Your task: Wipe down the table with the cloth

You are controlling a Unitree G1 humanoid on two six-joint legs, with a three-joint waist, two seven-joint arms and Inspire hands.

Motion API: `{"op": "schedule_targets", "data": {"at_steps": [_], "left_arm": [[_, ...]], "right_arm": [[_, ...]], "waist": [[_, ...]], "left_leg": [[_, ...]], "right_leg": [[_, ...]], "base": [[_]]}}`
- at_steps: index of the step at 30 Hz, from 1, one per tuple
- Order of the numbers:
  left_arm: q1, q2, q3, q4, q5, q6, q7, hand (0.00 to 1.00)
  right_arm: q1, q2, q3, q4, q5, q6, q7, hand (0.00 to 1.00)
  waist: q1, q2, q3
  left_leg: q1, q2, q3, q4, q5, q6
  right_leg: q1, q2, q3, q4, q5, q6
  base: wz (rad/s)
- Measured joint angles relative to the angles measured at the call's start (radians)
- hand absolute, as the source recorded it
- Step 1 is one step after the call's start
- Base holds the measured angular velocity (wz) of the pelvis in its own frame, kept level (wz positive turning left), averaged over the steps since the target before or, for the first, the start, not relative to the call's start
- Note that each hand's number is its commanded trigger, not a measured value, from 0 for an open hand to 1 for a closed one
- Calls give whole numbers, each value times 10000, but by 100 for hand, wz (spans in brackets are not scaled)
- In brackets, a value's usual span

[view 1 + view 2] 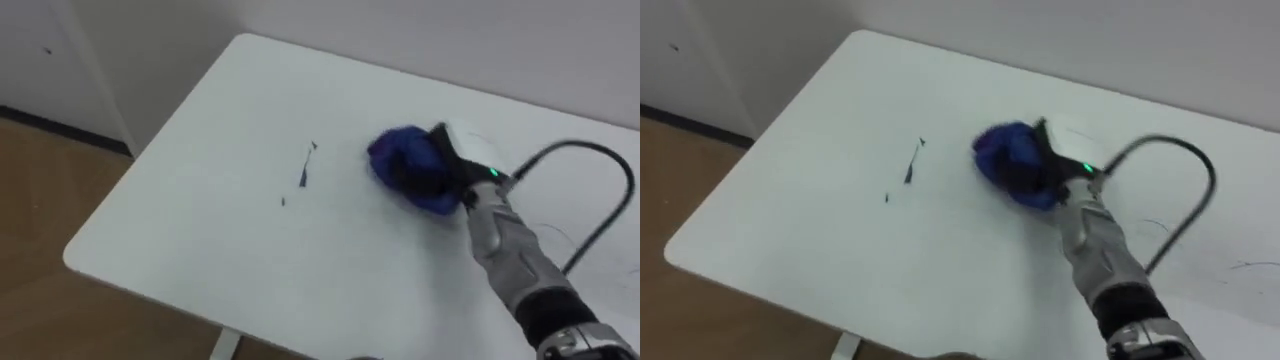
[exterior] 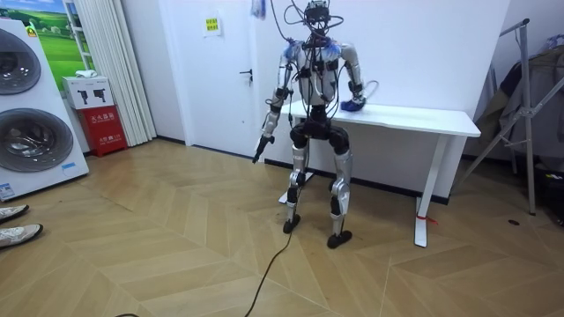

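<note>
White table in front of you, dark marks near its middle. Your right hand is clenched on the blue cloth, which sits on the tabletop near the marks, not touching them. Left hand hangs at your side; it is open and empty.

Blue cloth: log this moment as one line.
right hand: gripping blue cloth on table | dark marks: left of cloth, not yet wiped | left hand: hanging at side

Well apart from the fingers, toward the room view's left, stood a door, a red box and two washers — shoes lay farther still. Right of the fingers stood a rack.
</note>
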Motion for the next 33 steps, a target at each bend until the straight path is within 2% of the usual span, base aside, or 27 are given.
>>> {"op": "schedule_targets", "data": {"at_steps": [1,2,4,6,8,11,14,15,16,17,18,19,22,24,26,27,29,30,31,32,33], "left_arm": [[1,34,372,-2,95,-152,-5,0],[7,82,481,-1,94,-239,-5,0],[8,328,670,-66,88,-548,-8,0],[6,386,739,-232,92,-651,-4,0],[-3,374,720,-385,70,-707,11,0],[-100,346,267,-430,70,-741,60,0],[-227,195,-232,-395,93,-720,59,0],[-361,153,-350,-163,109,-686,53,0],[-620,59,-393,65,222,-545,41,0],[-718,38,-449,117,267,-488,29,0],[-809,16,-485,337,298,-446,0,0],[-939,-15,-486,403,298,-374,-13,0],[-1006,-150,-817,95,297,-229,-33,0],[-926,-174,-878,-56,276,-182,-98,0],[-611,-127,-847,-142,177,-7,-104,0],[-324,-129,-821,-258,121,63,-116,0],[19,-122,-788,-417,84,71,-179,0],[168,-111,-727,-428,85,42,-191,0],[302,-129,-588,-430,90,-26,-192,0],[386,-145,-493,-429,121,-49,-200,0],[493,-129,-332,-417,220,-55,-200,0]], "right_arm": [[539,-128,-627,93,60,-187,-273,100],[768,-245,-836,199,139,-261,-388,100],[1516,-782,-1435,607,373,-302,-541,100],[1760,-1055,-1813,1021,421,-288,-650,100],[1886,-1099,-2040,1153,579,-197,-737,100],[1721,-1094,-1762,1123,1019,9,-784,100],[1087,-1034,-1180,976,1063,822,-736,100],[697,-944,-849,877,1046,1247,-548,100],[437,-756,-305,458,876,1702,-328,100],[347,-680,43,171,767,1868,-197,100],[87,-500,803,-433,406,2100,124,100],[-288,-133,1412,-878,-29,2168,387,100],[-1460,633,2720,-1747,-1037,2077,975,100],[-1960,766,2917,-1808,-1105,1710,1191,100],[-2109,766,2904,-1799,-1051,1662,1255,100],[-1990,711,2865,-1793,-1008,1681,1253,100],[-1391,506,2612,-1533,-900,1459,1140,100],[-752,437,2260,-958,-899,1308,910,100],[53,436,1567,-698,-543,805,391,100],[420,415,1263,-770,-545,520,84,100],[986,345,691,-721,-488,63,-410,100]], "waist": [[-238,-17,-10],[-316,-51,-38],[-445,-177,-130],[-664,-220,-147],[-735,-225,-147],[-636,-139,-146],[-410,-34,-88],[-156,7,-77],[138,95,-45],[236,106,-34],[339,115,-36],[579,119,-26],[1162,84,38],[1382,114,68],[1469,101,64],[1425,63,44],[1159,90,64],[987,92,65],[683,77,61],[443,59,49],[23,57,33]], "left_leg": [[220,-25,-2,-131,0,0],[333,-39,-1,-196,0,0],[779,-49,47,-435,0,0],[906,-55,108,-474,-2,0],[1027,-58,121,-525,-4,-1],[1140,-57,125,-551,-4,-1],[1158,-51,204,-702,-8,-4],[1175,-48,272,-797,-19,-24],[1145,0,208,-800,-31,-44],[1109,28,210,-798,-21,-67],[994,115,199,-795,23,-139],[909,188,160,-787,47,-201],[562,274,27,-745,106,-326],[477,235,-194,-745,178,-261],[508,183,-410,-742,211,-239],[584,168,-506,-739,220,-223],[724,153,-639,-728,228,-211],[886,114,-626,-730,228,-209],[960,51,-605,-738,224,-201],[967,6,-593,-736,224,-200],[1012,-71,-549,-741,224,-199]], "right_leg": [[250,4,-102,-168,10,36],[363,4,-124,-232,-1,53],[701,25,-111,-365,-1,67],[871,26,-114,-376,24,108],[945,26,-80,-376,32,122],[955,27,-109,-372,26,131],[843,52,-59,-375,-20,202],[701,86,-1,-372,-45,240],[517,197,193,-356,3,167],[447,234,217,-348,34,122],[321,321,226,-327,86,41],[185,436,283,-331,126,-44],[-158,573,330,-332,145,-174],[-120,563,316,-379,137,-168],[6,526,236,-385,98,-107],[86,511,144,-388,95,-102],[329,474,-19,-404,79,-78],[590,416,-169,-432,39,-16],[804,354,-218,-532,-2,47],[867,309,-258,-536,-40,106],[986,226,-319,-539,-120,223]], "base": [[9],[0],[-13],[-2],[-8],[-19],[-28],[-69],[-68],[-40],[-17],[-13],[-4],[32],[33],[36],[45],[47],[45],[37],[17]]}}
